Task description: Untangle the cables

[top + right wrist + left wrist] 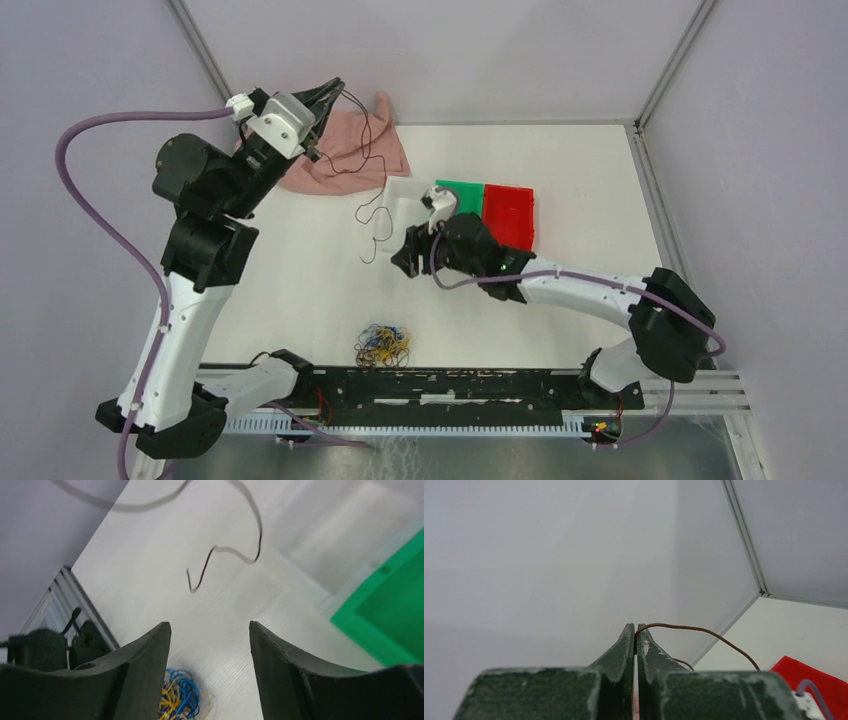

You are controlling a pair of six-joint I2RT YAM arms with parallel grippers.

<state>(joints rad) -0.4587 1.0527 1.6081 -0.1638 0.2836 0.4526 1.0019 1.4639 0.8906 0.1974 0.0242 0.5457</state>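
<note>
Left gripper [636,628] clamps the brown cable [704,629], which hangs lengthwise downward, free end near the right gripper [210,630], jaws apart.

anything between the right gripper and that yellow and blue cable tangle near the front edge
Nothing visible: only bare table lies between the open right gripper and the tangle. The brown cable held by the left gripper dangles off to one side.

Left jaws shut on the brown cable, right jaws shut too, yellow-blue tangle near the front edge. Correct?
Not quite. The right jaws are open with nothing between them, as the right wrist view shows. The rest holds: left jaws shut on the brown cable, yellow-blue tangle near the front edge.
</note>
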